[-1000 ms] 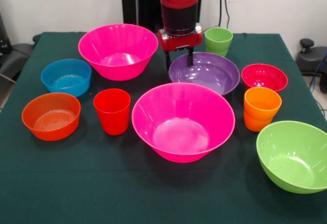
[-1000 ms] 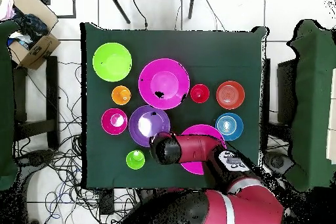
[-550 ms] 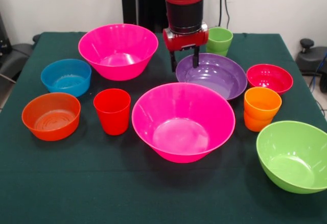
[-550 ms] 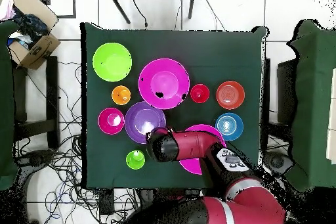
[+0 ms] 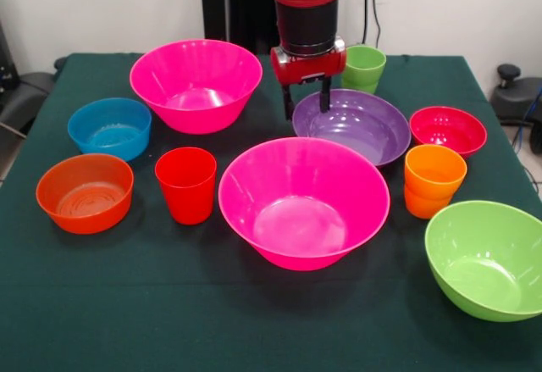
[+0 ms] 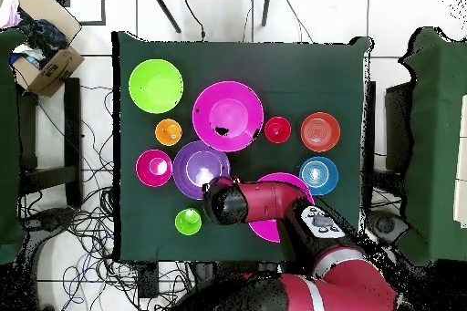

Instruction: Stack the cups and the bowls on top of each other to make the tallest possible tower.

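the pincer [image 5: 307, 101] stood spread apart, straddling the purple bowl [image 5: 352, 124]'s rim beside the far pink bowl [image 5: 196, 84]. open worktop [image 5: 127, 321] lay along the near edge. overhead, the arm [image 6: 260, 207] hid that rim; nothing was stacked.

— What sits in the middle of the table [image 5: 127, 304]?
— The middle bowl [image 5: 303, 202], toward the near side. Just left of it stands the left cup [image 5: 186, 184], and left again lies the near-left bowl [image 5: 85, 192].
— And behind those?
— The left-edge bowl [image 5: 109, 127] lies just behind the near-left bowl. The far-left bowl [image 5: 196, 84] sits farther back, to its right.
— The right side?
— The back bowl [image 5: 349, 124] lies just behind the middle bowl, a little right, with the gripper [image 5: 306, 101] at its far left rim. The far cup [image 5: 362, 67] stands behind it. Right of the back bowl is the right-edge bowl [image 5: 447, 130]. The right cup [image 5: 434, 180] stands just in front of that, and the corner bowl [image 5: 487, 258] lies nearest, at the near right.
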### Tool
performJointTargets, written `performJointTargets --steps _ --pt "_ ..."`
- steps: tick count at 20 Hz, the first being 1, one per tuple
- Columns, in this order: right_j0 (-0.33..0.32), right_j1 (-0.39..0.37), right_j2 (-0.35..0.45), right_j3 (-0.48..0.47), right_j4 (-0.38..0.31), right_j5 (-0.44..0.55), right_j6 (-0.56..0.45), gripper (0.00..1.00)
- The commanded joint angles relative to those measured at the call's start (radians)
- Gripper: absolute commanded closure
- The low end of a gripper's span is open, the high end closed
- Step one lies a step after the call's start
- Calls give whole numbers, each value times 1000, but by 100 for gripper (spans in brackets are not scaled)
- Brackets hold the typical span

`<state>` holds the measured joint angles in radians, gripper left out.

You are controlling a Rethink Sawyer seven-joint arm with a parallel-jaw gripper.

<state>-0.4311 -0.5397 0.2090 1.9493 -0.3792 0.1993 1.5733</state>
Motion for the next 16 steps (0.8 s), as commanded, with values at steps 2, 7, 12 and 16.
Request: performJointTargets --steps 2,7,12,16 --pt "13 43 52 -71 -36 -20 67 0" --pt "-15 106 62 -104 -43 -23 47 0" --pt "-28 156 62 -128 -55 -39 40 0" --pt "-33 172 62 -137 -60 -45 38 0"
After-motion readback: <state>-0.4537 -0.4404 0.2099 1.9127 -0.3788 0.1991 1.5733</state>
